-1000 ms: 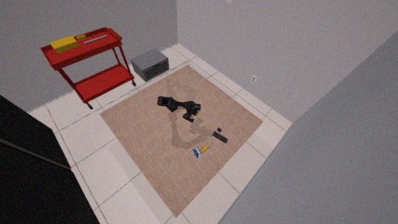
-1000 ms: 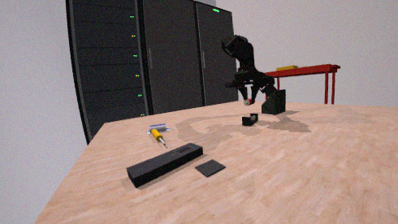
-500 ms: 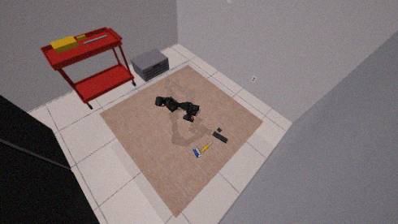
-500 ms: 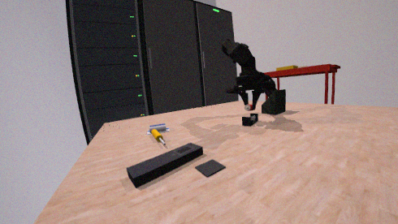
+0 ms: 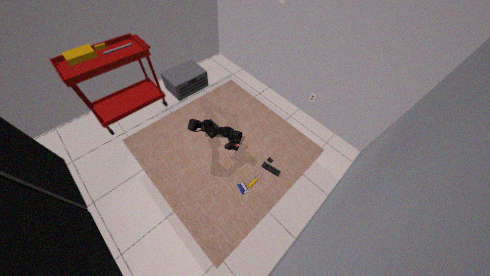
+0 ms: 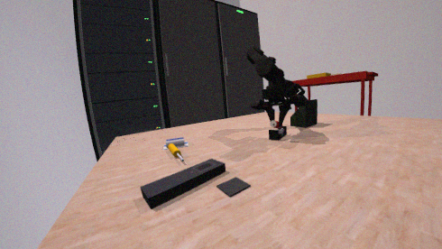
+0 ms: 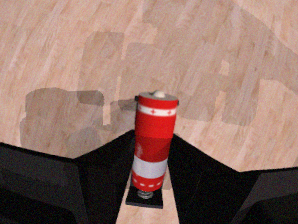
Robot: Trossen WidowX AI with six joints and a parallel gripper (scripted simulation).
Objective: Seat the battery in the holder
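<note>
My gripper (image 7: 152, 137) (image 6: 276, 122) (image 5: 233, 144) is shut on a red battery with white bands (image 7: 153, 143) (image 6: 273, 123). The battery lies lengthwise between the black fingers, and its light metal end (image 7: 158, 95) tilts up toward the wrist camera. In the exterior view the battery hangs just above the small black holder (image 6: 277, 133), tilted with one end down. In the wrist view a small black piece of the holder (image 7: 145, 197) shows under the lower end of the battery. I cannot tell whether battery and holder touch. The holder stands on the wooden table (image 6: 343, 189) (image 7: 67, 30).
A long black box (image 6: 182, 182) (image 5: 270, 169), a flat black square (image 6: 233, 186), a yellow screwdriver (image 6: 174, 151) (image 5: 254, 181) and a blue-white item (image 6: 175, 141) (image 5: 242, 188) lie nearer the table's front. The arm's black base block (image 6: 305, 114) stands behind the holder. A red cart (image 5: 102, 65) and dark racks (image 6: 158, 63) stand off the table.
</note>
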